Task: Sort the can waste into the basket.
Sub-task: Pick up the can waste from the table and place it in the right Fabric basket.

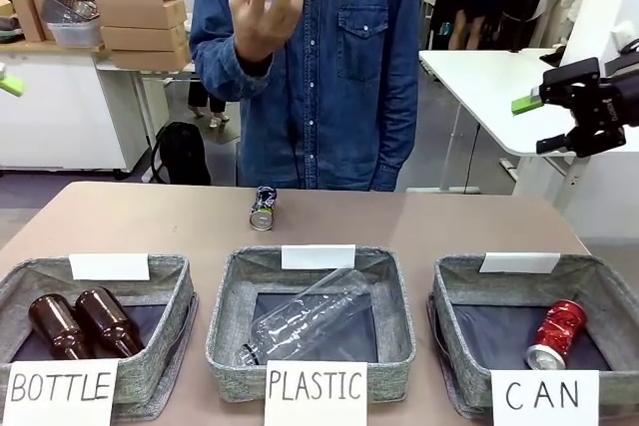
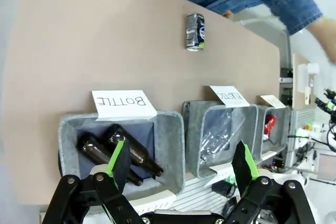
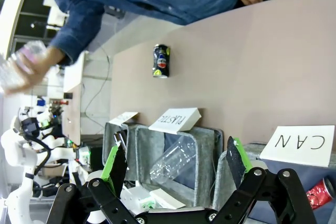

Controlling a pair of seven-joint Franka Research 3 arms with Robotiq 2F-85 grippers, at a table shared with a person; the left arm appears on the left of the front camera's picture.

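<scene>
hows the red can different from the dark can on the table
The red can lies inside the CAN basket; the dark can lies on the bare table. The red can is red with a silver top; the dark can is black-blue with yellow-green marks. Both lie on their sides.

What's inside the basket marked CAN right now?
One red can with a silver top lies on the floor of the CAN basket. The white sign covers the basket's near edge, so anything tucked there is hidden.

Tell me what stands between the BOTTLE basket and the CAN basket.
The PLASTIC basket, with a clear plastic bottle lying inside it, stands between them. The front view shows this.
</scene>
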